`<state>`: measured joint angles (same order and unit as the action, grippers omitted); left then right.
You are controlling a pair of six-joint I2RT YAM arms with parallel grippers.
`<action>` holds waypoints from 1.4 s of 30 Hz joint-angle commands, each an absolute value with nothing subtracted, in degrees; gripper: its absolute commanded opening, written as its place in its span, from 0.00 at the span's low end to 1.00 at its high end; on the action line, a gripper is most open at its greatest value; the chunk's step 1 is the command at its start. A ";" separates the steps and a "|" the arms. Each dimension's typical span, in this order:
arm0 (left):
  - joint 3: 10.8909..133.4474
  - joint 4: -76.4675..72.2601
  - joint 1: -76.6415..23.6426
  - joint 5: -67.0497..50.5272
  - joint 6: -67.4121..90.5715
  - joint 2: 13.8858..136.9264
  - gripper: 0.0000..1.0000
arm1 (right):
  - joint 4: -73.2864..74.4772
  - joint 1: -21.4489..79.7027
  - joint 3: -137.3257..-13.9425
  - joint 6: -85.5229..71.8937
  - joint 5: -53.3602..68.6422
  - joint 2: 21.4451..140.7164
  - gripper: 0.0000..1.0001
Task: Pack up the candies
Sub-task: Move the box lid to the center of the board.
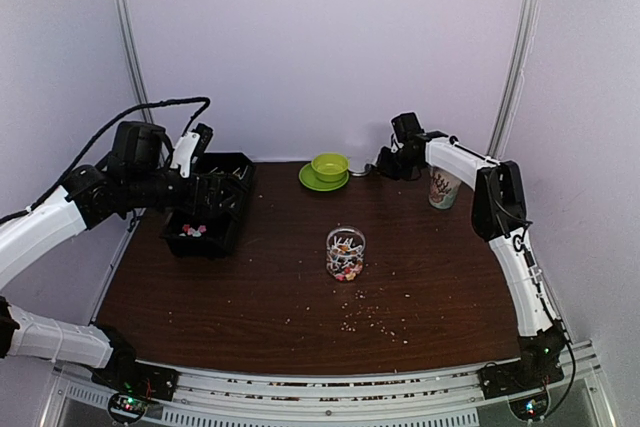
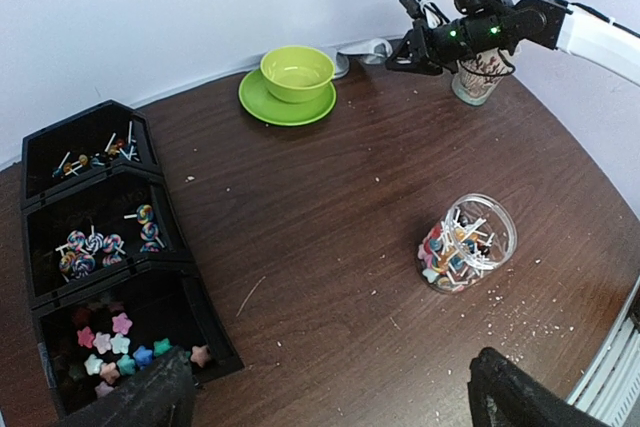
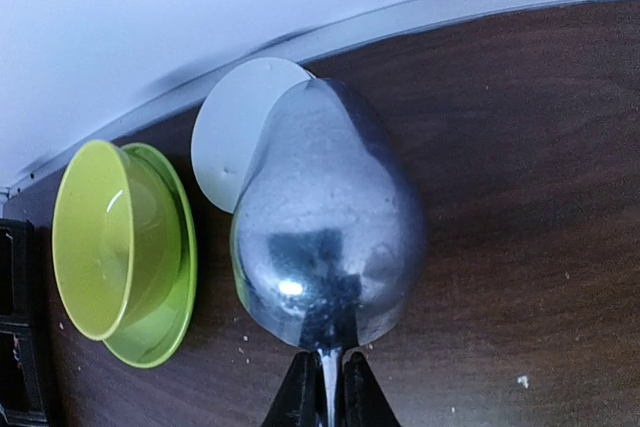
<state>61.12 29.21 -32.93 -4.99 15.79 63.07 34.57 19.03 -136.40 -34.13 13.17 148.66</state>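
Pastel star-shaped candies (image 2: 108, 345) lie in the nearest compartment of a black organizer (image 2: 176, 259); the two compartments behind hold lollipops (image 2: 92, 244). More candies with white sticks fill a clear jar (image 2: 466, 242) (image 1: 345, 253) at the table's middle. My left gripper (image 2: 330, 382) hovers open above the table between organizer and jar, holding nothing; it hangs over the organizer (image 1: 232, 158) in the top view. My right gripper (image 3: 325, 365) (image 1: 386, 163) is shut on the neck of a metal spoon (image 3: 325, 237) at the back of the table.
A green bowl on a green saucer (image 1: 329, 167) (image 2: 297, 73) (image 3: 112, 237) stands at the back centre. A white round lid (image 3: 232, 127) lies under the spoon. A patterned paper cup (image 1: 443, 188) stands back right. Pale crumbs (image 1: 372, 315) are scattered at the front.
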 commanded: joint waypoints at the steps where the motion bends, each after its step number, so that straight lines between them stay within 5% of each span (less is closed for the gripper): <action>1: 60.95 25.75 -32.45 -5.85 14.44 63.38 0.98 | 41.94 20.59 -134.67 -28.36 10.48 143.39 0.00; 10: 60.35 25.33 -32.49 -5.78 14.15 62.99 0.98 | 38.18 21.44 -134.71 -23.79 0.11 139.85 0.00; 42: 70.18 24.04 -32.51 -1.48 13.91 74.32 0.98 | 29.66 21.44 -137.90 -41.26 18.95 150.18 0.00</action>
